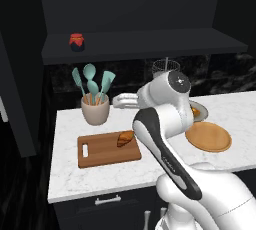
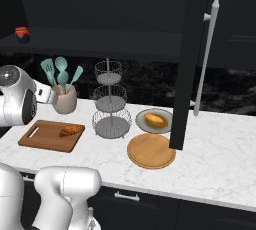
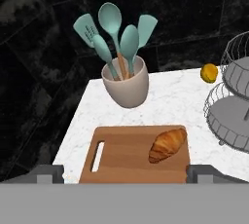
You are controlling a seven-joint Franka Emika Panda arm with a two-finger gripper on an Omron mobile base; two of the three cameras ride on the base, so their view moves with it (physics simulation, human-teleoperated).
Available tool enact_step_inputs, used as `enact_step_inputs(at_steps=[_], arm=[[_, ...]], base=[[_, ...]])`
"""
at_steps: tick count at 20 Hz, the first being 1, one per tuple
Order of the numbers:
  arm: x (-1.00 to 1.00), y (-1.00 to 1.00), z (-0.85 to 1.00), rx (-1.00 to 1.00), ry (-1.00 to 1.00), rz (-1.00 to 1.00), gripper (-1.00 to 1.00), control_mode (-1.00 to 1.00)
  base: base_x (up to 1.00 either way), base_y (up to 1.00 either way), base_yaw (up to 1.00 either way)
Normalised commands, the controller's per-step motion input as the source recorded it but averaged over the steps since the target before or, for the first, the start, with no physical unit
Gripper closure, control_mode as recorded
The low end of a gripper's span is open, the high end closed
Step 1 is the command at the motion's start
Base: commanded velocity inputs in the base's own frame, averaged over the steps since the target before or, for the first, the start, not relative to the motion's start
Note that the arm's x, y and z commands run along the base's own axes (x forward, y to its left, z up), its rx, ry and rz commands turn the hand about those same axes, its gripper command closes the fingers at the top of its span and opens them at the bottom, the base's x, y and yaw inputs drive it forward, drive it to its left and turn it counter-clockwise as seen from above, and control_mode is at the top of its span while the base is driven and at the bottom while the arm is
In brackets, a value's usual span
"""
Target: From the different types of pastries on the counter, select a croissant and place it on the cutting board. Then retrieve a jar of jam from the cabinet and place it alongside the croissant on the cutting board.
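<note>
While croissant (image 3: 168, 144) rests on cutting board (image 3: 121, 162), utensil cup (image 3: 125, 87) stands behind.

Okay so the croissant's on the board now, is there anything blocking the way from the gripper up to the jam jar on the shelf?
Nothing visible blocks it. The jar stands alone on the open shelf, up and left of the gripper. The utensil cup stands below the shelf, close to that line, so its spatulas may need a little clearance.

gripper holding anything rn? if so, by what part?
Nothing held. The gripper is open above the cutting board, fingertips wide apart with nothing between them. The croissant lies free on the board.
</note>
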Motion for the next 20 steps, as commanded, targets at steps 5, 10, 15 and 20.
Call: enact_step_inputs(at_steps=[5, 10, 15, 20], arm=[[-0.11, 0.12, 0.88, 0.00, -0.15, 0.10, -1.00, -1.00], [-0.04, 0.11, 0.84, 0.00, -0.15, 0.10, -1.00, -1.00], [-0.12, 0.08, 0.79, -0.01, -0.19, 0.09, -1.00, -1.00], [-0.34, 0.07, 0.51, -0.01, -0.24, 0.10, -1.00, -1.00]], base=[[0.00, 0.00, 0.00], [0.00, 0.00, 0.00], [0.00, 0.00, 0.00], [0.00, 0.00, 0.00]])
